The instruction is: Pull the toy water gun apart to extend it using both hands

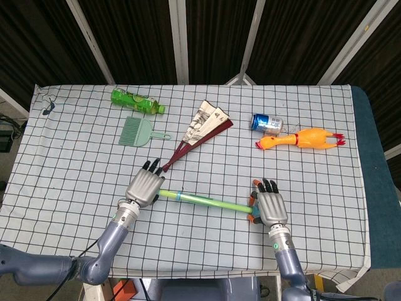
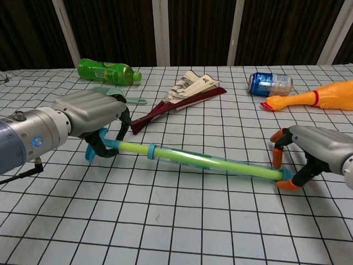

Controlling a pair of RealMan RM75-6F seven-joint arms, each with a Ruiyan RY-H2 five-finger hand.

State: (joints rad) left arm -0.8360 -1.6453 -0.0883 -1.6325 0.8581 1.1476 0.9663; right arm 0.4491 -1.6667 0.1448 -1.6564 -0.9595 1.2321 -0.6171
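Both hands grip the ends of the long green translucent toy water gun (image 2: 193,159), lying at the table's six o'clock side.

The left hand (image 2: 91,118) has its dark fingers curled around the blue handle at the nine o'clock end; the right hand (image 2: 309,152) has orange fingertips (image 2: 277,136) closed about the three o'clock tip. Toward twelve o'clock on the checked tablecloth (image 1: 75,169) lie a folded paper fan (image 1: 200,128), a green plastic bottle (image 1: 135,100), a blue drink can (image 1: 267,123) and a yellow rubber chicken (image 1: 304,138).

Even, diffuse overhead light keeps the checked tablecloth (image 1: 75,163) bright in both views, against a dark backdrop. Shadows are faint and soft, with no strong glare. Focus is sharp; the chest view bends the grid lines slightly at its edges.
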